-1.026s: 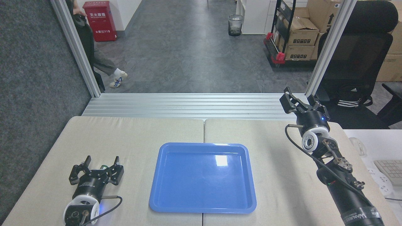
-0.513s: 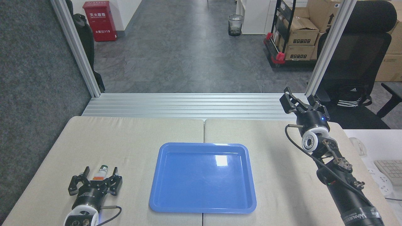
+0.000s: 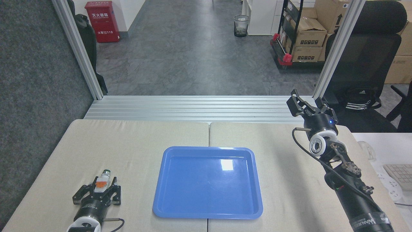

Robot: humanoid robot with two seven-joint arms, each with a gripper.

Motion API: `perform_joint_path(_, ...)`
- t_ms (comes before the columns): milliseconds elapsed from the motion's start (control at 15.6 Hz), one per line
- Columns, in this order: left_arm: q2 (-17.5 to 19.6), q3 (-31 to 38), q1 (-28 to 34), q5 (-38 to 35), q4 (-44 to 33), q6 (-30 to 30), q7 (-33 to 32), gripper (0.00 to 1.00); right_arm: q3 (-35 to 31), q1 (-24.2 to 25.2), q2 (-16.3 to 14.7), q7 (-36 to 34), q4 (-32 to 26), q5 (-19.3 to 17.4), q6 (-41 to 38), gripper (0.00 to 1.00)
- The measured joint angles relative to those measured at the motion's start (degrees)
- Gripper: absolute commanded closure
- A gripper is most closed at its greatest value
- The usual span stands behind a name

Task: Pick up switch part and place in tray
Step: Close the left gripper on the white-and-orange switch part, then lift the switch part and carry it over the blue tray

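Note:
The switch part (image 3: pixel 103 179), a white-grey body with an orange block and a dark green cap, lies on the beige table at the front left. My left gripper (image 3: pixel 105 181) is down around it, its fingers (image 3: pixel 95 180) closing in on the part's two sides. The part rests on the table surface, cap pointing away from me. The blue tray (image 3: pixel 254 180) sits in the middle of the table, to the right of the part, with nothing in it. My right gripper (image 3: pixel 309 102) hangs open over the far right corner of the table, holding nothing.
The table (image 3: pixel 135 138) is two beige panels with a seam running under the tray. An aluminium rail bed (image 3: pixel 193 108) borders its far edge, with upright posts at both sides. A black office chair (image 3: pixel 367 64) and a keyboard (image 3: pixel 400 175) stand to the right.
My left gripper has drawn back and down around the switch part and its fingers have narrowed towards it. The part has stayed in place. The right arm has not moved.

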Motion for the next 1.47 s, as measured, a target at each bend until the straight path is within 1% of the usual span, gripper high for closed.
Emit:
perform_joint_path(321,0.15,-0.12,-0.10,0.35,0.25,-1.32,-0.24,1.00,0.00,0.00,0.00,0.00,0.00,0.00,0.00,0.01)
perform_joint_path(513,0.29,-0.17,-0.84,0.75,-1.67,-1.59,-1.37,1.00,0.00,0.00,0.02,0.00,0.00,0.00,0.00,0.01)
perform_joint_path(705,0.13,-0.20,-2.06,1.24,-7.65,-6.54,-4.98,1.00,0.00,0.00,0.04,0.00,0.00,0.00,0.00,0.01)
perform_joint_path(833,-0.83,-1.01,-3.04,1.29,-11.84,-10.35,-7.62,1.00,0.00,-0.01,0.05,0.00,0.00,0.00,0.00,0.01)
perform_joint_path(1026,-2.53,-5.01,-4.62,0.88,-16.40,-12.80,-9.62,1.00,0.00,-0.01,0.06,0.01,0.00,0.00,0.00,0.01)
perform_joint_path(1218,-5.28,-11.54,-5.61,-0.08,-18.55,-13.41,-11.14,1.00,0.00,-0.01,0.07,0.01,0.00,0.00,0.00,0.01)
perform_joint_path(1346,-7.64,-16.70,-5.97,-3.07,-18.16,-13.66,-11.48,1.00,0.00,-0.01,0.07,0.01,-0.01,0.00,0.00,0.01)
perform_joint_path(1474,-9.92,-20.79,-6.57,-5.77,-16.19,-13.67,-11.54,1.00,0.00,-0.01,0.06,0.01,-0.01,0.00,0.00,0.01)
